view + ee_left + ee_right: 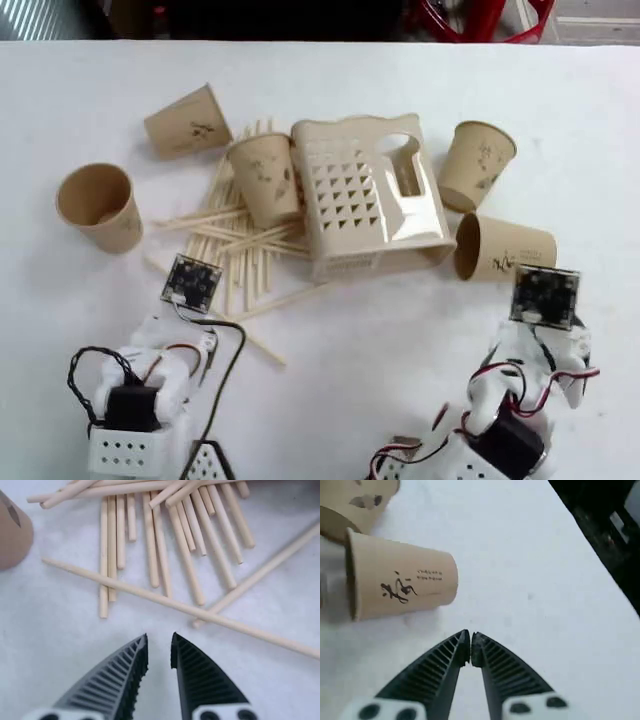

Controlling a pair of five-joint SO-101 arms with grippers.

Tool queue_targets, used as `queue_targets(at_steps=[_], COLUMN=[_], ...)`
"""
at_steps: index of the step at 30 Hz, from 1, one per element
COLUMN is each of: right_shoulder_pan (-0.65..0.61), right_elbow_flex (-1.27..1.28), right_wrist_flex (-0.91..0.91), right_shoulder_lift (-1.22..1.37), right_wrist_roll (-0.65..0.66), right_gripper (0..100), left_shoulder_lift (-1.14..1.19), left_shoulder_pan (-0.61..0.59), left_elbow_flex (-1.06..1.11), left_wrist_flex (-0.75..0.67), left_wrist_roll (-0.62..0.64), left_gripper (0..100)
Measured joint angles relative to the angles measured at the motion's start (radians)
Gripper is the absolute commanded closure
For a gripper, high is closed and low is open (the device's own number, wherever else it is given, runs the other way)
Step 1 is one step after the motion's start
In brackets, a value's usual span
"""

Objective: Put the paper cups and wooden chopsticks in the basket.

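A beige basket [370, 195] lies on the white table in the high view. Around it are several paper cups: one on its side [188, 122] at the back left, one [100, 207] at the far left, one [265, 178] against the basket, one [477, 165] to its right, and one on its side [505, 248] at the front right. Wooden chopsticks [235, 245] are scattered left of the basket. My left gripper [159, 647] hovers slightly open just short of the chopsticks [170, 540]. My right gripper [470, 642] is shut and empty, close to the fallen cup [400, 587].
One long chopstick [190, 610] lies crosswise closest to the left gripper. A cup's side [12, 535] shows beside the pile. A second cup [365, 500] lies beyond the fallen one. The table's dark far edge [600, 525] is well away from the right arm. Cables trail at the arm bases.
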Motion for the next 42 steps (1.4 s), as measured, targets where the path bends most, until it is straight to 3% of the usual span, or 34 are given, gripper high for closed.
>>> queue_targets(at_steps=[5,9,20,24,28,33,42], right_shoulder_pan=[-0.143,-0.238,-0.608,-0.723,-0.747,-0.761,-0.761], right_elbow_flex=[-0.184,-0.342,-0.991,-1.252,-1.475,-1.732,-1.953], right_wrist_flex=[0.015,0.015,0.098,0.157,0.167,0.167,0.167], right_shoulder_lift=[0.002,0.164,1.142,1.448,1.711,1.989,2.326], right_wrist_roll=[-0.002,-0.025,-0.029,-0.029,-0.058,-0.146,-0.157], right_gripper=[97.8,97.8,96.9,83.6,75.1,74.7,74.7], left_shoulder_lift=[0.0,0.0,0.0,0.0,0.0,0.0,0.0], left_shoulder_pan=[0.0,0.0,0.0,0.0,0.0,0.0,0.0], left_elbow_flex=[0.0,0.0,0.0,0.0,0.0,0.0,0.0], left_wrist_flex=[0.0,0.0,0.0,0.0,0.0,0.0,0.0], left_wrist_roll=[0.0,0.0,0.0,0.0,0.0,0.0,0.0], left_gripper=[90,90,90,90,90,90,90])
